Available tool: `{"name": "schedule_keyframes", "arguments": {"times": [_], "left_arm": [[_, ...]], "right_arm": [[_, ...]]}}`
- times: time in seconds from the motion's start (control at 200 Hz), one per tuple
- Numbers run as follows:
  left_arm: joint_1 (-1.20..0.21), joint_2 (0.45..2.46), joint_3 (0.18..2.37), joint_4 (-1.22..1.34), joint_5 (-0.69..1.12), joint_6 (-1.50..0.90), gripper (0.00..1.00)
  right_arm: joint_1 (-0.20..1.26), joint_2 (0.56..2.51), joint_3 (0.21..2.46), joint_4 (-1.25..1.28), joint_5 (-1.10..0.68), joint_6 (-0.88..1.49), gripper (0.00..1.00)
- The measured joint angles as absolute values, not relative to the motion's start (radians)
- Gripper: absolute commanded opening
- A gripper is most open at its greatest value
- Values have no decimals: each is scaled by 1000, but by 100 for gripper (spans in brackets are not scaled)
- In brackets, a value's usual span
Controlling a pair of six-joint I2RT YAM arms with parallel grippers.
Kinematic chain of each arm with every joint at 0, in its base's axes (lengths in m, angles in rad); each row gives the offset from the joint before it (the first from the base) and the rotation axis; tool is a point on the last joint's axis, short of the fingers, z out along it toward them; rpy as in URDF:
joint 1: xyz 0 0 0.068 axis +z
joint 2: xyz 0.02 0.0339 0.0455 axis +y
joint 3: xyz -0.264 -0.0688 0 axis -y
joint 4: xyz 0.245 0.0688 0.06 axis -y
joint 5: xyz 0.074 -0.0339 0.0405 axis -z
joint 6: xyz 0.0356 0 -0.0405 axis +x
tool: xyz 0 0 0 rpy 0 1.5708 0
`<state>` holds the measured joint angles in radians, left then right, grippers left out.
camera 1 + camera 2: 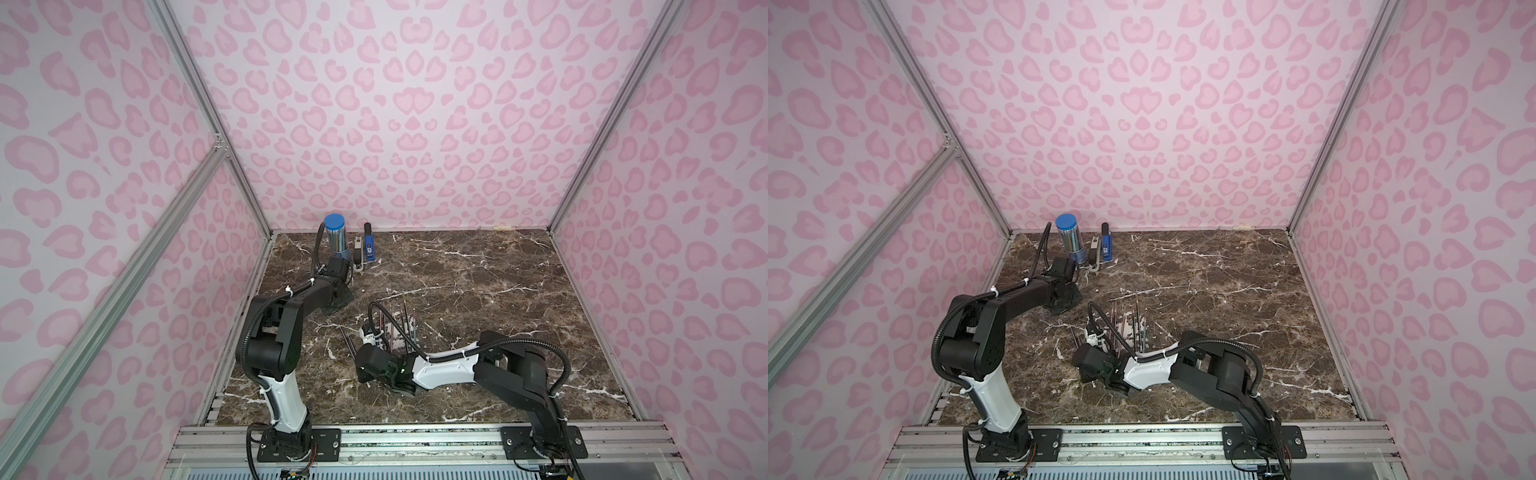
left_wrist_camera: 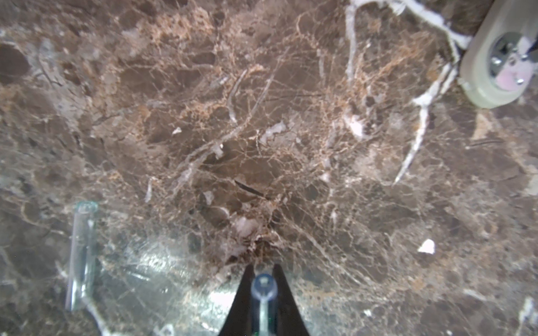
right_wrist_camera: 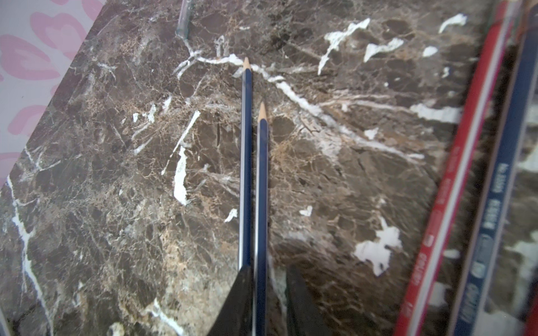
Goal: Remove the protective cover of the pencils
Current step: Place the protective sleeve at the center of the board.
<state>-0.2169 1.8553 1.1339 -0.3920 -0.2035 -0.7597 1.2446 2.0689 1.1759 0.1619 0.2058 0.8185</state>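
Two dark blue pencils (image 3: 247, 163) with bare pale tips lie side by side on the marble table. The shorter one (image 3: 262, 203) runs between the jaws of my right gripper (image 3: 267, 270), which stand open with a gap beside it. In both top views this gripper (image 1: 358, 356) sits low at the near end of those pencils (image 1: 347, 340), beside several more pencils (image 1: 399, 328). My left gripper (image 2: 263, 267) is shut on a small clear protective cover (image 2: 263, 286), seen end-on. Another clear cover (image 2: 81, 256) lies on the table beside it.
A clear tube with a blue lid (image 1: 336, 237) stands at the back left, holding a bundle. A blue-and-black tool (image 1: 368, 249) and a beige stapler-like base (image 2: 495, 64) lie next to it. Red and blue pencils (image 3: 454, 203) run close past the right wrist camera.
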Motion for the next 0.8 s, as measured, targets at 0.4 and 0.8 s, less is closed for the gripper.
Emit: {"name": "schedule_keyframes", "arguments": {"times": [0.4, 0.8], "left_arm": [[-211, 1887, 1156, -393, -206, -760, 17], [-212, 1893, 1162, -387, -205, -762, 20]], "right_arm": [[1245, 2047, 1158, 138, 206, 818, 25], [1243, 2030, 1158, 123, 209, 809, 25]]}}
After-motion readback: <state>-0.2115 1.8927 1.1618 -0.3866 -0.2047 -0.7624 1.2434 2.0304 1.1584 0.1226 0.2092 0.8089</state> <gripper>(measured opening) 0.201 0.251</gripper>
